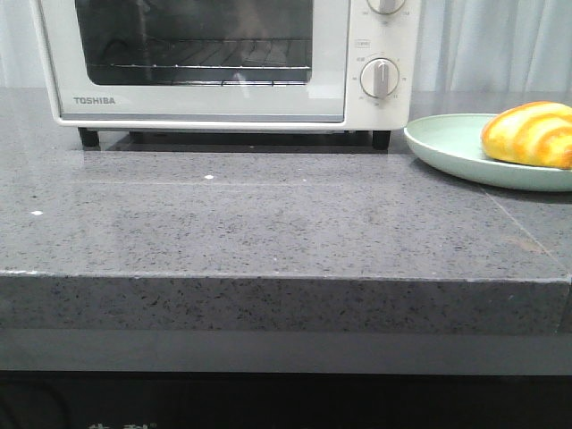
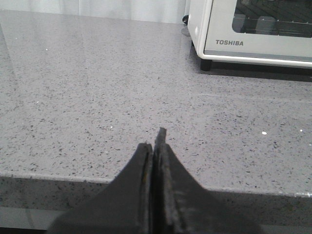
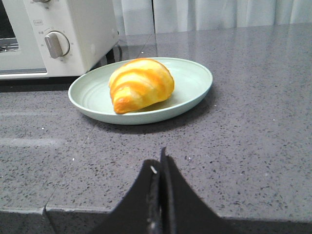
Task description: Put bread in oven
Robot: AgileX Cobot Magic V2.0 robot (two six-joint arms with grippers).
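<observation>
Left gripper (image 2: 157, 146) fingers pressed together, right gripper (image 3: 161, 163) likewise — apparently both empty

The glossy golden bread (image 1: 531, 134) lies on a pale green plate (image 1: 447, 143) just right of the white oven (image 1: 223, 63) (door shut, rack bare).

You could not see the oven's (image 1: 223, 63) top, which the front view cropped. The plate (image 1: 447, 147) and bread (image 1: 532, 134) ran past its right edge. Neither arm appeared there. Knob markings were too small to read.
</observation>
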